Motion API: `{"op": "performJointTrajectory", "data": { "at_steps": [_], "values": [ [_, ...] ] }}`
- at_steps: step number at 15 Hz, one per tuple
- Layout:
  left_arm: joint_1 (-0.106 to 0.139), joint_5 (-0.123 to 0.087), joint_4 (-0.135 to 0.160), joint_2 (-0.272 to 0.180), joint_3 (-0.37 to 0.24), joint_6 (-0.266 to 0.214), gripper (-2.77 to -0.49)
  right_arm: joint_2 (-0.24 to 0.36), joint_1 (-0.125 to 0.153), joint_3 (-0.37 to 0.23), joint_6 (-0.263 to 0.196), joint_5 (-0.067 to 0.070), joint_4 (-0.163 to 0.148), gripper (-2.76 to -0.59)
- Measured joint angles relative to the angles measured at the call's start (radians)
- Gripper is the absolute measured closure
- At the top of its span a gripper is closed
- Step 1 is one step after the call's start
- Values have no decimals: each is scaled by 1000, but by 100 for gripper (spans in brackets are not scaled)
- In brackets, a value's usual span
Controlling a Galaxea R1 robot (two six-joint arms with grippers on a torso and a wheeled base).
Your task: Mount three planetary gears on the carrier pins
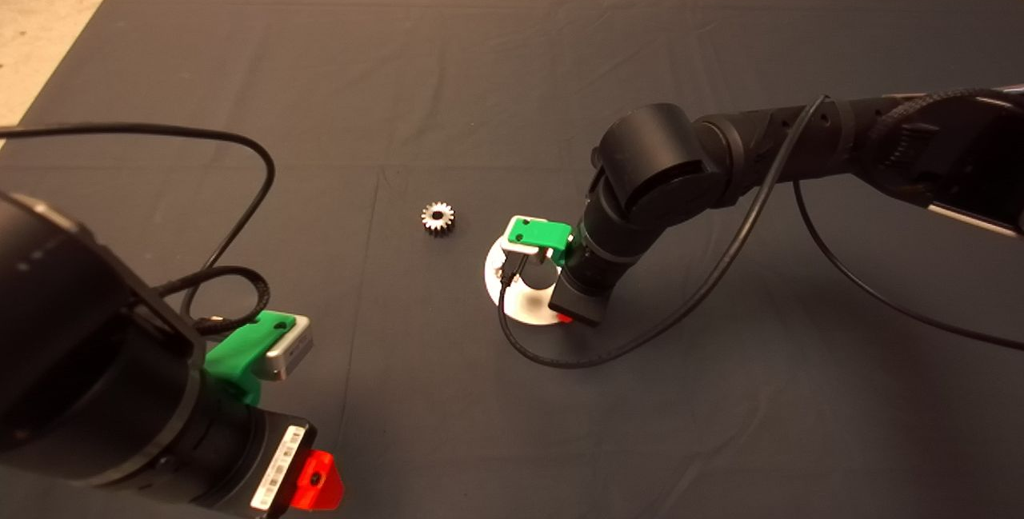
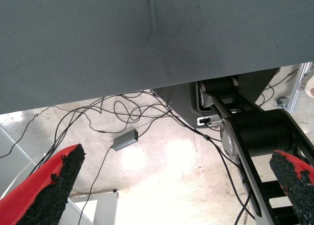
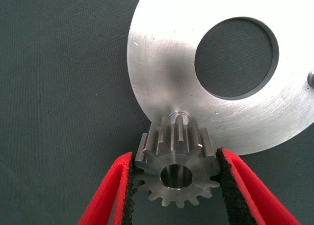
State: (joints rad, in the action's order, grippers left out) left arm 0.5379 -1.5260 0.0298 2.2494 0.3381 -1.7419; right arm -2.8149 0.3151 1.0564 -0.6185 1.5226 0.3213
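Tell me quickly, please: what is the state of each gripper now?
Left gripper: open, holding nothing, parked at the mat's near left edge.
Right gripper: closed on a small silver toothed metal gear, over the flat round silver disc.

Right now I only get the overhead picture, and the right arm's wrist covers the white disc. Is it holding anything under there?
Observer: Yes. The right wrist view shows the right gripper shut on a planetary gear, with a pad against its teeth on each side.
Operator: Is that gear on a pin?
Observer: It seems not. Its centre hole looks empty, and the round top of a carrier pin shows just beyond it, at the rim of the disc.
Operator: And the arm at lower left?
Observer: The left gripper is open and holds nothing. Its camera looks past the edge of the mat at cables on the floor.
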Motion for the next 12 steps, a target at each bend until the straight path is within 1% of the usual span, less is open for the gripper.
{"op": "performJointTrajectory", "data": {
  "at_steps": [2,4,12],
  "values": [
    [0,0,0,0,0,0,-275,-2,0,0,0,1,0,-104],
    [0,0,0,0,0,0,-275,-10,0,0,0,8,1,-104],
    [0,0,0,0,0,0,-275,-32,-1,0,0,7,3,-104]
  ]
}}
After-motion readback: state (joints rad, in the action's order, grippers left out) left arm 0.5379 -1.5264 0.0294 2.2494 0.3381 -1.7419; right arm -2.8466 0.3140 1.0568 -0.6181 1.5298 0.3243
